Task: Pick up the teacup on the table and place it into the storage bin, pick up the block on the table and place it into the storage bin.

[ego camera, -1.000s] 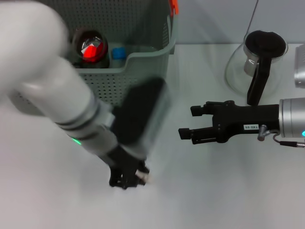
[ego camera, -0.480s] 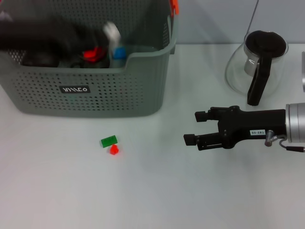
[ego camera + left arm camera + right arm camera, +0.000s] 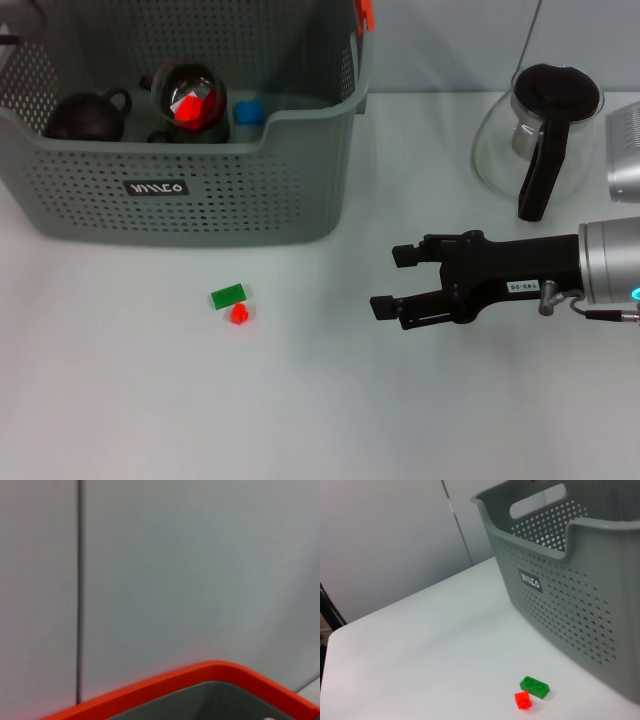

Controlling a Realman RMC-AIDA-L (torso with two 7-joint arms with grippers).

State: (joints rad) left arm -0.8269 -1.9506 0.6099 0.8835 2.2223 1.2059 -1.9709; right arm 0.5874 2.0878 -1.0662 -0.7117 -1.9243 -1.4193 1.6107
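Grey-green storage bin [image 3: 300,215] already holding a dark teacup [image 3: 85,115] at its left end. Remaining on the table [image 3: 150,400]: green block [image 3: 228,296], red one [image 3: 239,314] touching. Hovering well short of them, right tool [image 3: 390,281], jaws apart. Left tool out of sight.

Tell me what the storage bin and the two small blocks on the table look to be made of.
Storage bin: looks like moulded plastic, matte grey-green, given its even rows of punched holes and smooth rounded rim. Green block and red block: probably hard glossy plastic, with studded tops in the right wrist view and saturated colour.
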